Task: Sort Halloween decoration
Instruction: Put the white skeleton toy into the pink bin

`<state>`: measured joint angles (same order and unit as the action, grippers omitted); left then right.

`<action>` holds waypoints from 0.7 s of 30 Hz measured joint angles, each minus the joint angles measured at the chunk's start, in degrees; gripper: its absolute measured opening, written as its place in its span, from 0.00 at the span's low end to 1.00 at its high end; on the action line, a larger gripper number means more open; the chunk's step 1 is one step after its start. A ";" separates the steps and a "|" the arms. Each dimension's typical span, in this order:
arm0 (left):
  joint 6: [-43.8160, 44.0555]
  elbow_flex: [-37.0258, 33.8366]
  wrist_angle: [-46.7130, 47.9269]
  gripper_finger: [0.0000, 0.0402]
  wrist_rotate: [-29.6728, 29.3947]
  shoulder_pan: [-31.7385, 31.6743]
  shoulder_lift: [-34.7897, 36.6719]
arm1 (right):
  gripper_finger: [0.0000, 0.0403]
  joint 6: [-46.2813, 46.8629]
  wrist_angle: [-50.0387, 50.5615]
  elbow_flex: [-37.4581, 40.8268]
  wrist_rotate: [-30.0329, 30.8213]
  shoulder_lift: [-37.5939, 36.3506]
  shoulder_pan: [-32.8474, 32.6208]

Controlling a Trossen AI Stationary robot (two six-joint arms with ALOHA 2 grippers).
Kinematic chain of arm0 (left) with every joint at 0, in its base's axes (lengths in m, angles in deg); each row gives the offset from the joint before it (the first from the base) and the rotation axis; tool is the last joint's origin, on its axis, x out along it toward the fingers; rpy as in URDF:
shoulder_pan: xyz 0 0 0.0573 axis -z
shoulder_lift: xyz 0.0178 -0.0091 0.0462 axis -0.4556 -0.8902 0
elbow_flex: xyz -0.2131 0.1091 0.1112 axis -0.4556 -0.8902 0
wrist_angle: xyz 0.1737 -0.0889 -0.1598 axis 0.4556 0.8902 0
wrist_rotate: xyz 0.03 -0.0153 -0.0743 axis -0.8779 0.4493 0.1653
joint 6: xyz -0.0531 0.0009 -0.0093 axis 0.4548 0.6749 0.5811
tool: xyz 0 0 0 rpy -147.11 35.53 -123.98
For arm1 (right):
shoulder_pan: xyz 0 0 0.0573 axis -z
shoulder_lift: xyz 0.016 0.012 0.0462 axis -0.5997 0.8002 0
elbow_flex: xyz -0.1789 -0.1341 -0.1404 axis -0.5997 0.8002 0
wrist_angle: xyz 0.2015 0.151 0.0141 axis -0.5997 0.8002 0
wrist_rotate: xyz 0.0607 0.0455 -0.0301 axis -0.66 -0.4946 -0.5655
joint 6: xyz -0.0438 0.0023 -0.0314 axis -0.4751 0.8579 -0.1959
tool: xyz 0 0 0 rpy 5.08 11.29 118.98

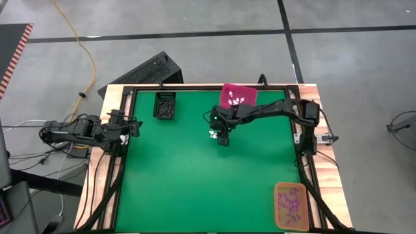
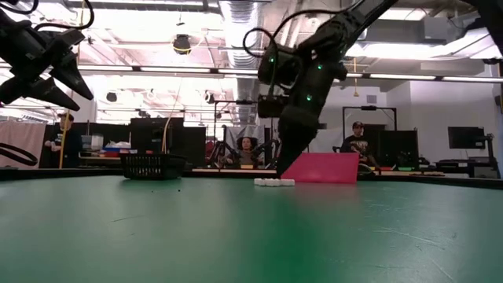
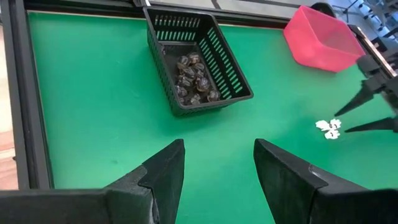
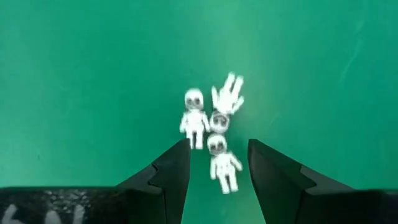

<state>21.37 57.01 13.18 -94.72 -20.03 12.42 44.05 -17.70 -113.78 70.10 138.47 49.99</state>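
Note:
Three white skeleton trinkets [image 4: 194, 117] of the Halloween decoration lie in a small cluster on the green table [image 1: 169, 175], also seen in the high view as the white trinkets [image 1: 212, 134]. My right gripper [image 4: 217, 168] hangs open just above them, pointing steeply down, with one skeleton [image 4: 222, 163] lying between its fingertips untouched. In the low view the right gripper [image 2: 281, 171] ends just above the white trinkets [image 2: 273, 182]. My left gripper [image 1: 130, 130] waits open at the table's left edge.
A black basket [image 1: 165, 106] with dark trinkets stands at the far left. A pink bin [image 1: 238, 96] with white trinkets stands at the far edge behind the right gripper. An orange bin [image 1: 290, 205] with purple trinkets sits at the near right corner. People sit beyond the table.

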 joint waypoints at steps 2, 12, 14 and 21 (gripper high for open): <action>0.04 0.00 0.07 0.46 -0.17 0.00 0.04 | 0.47 -0.31 0.35 -0.01 0.12 1.24 0.38; 0.11 0.00 0.30 0.46 -0.50 -0.07 -0.01 | 0.45 -0.46 2.61 0.10 -0.32 4.18 1.29; 0.13 0.00 0.36 0.46 -0.76 -0.07 0.02 | 0.41 -0.29 2.67 0.12 -0.29 4.21 1.03; 0.13 0.00 0.53 0.46 -1.40 -0.07 0.01 | 0.11 0.99 4.97 -0.87 -0.29 4.35 0.81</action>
<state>21.50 57.01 13.71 -96.12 -20.10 12.44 45.04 -12.73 -114.66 69.81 142.82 50.81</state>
